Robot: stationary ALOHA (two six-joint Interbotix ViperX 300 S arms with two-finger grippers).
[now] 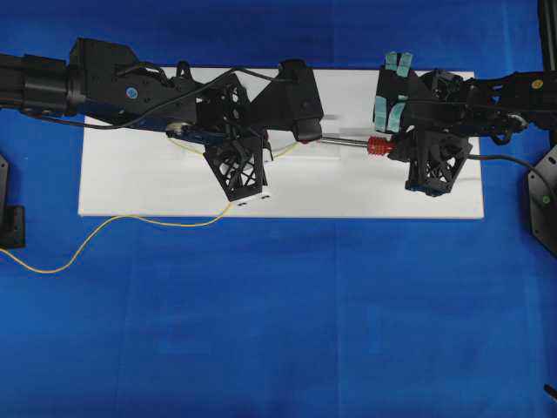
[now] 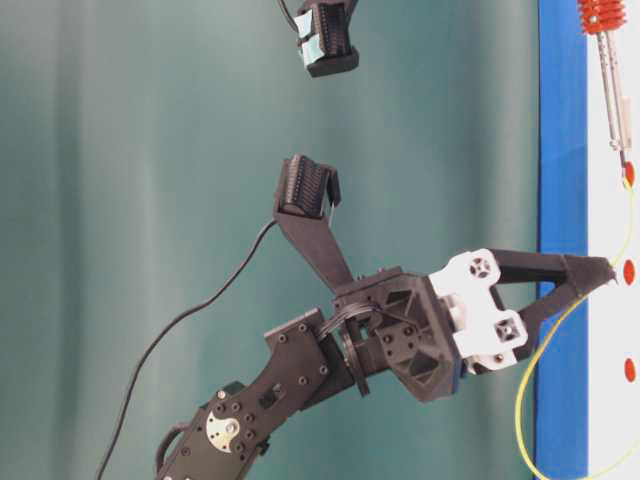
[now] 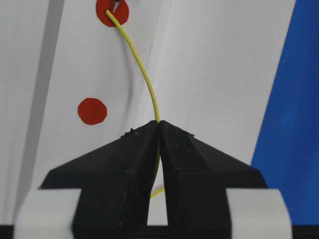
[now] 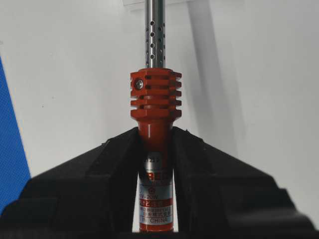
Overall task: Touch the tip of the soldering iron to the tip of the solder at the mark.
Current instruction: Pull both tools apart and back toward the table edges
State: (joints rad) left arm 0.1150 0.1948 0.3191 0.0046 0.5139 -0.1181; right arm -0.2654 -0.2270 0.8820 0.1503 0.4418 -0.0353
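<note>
Blue cloth covers your counter point(image 1: 278, 331), with a white rectangular board point(image 1: 130, 183) lying across it. Your left end effector point(image 3: 158, 130) is clamped together on the thin yellow solder wire point(image 3: 144, 74), which arcs ahead of its black fingertips point(image 3: 174, 139) to a round red mark point(image 3: 112, 11) on the board; a second red mark point(image 3: 92, 110) sits just to the left of the wire. Your right end effector point(image 4: 155, 144) is clamped on the red-and-silver handle of the slim soldering iron point(image 4: 155, 99), behind its red ribbed collar point(image 4: 155, 94). Straight ahead of that end effector, the silver shaft's tip meets the solder's end at the mark.
</note>
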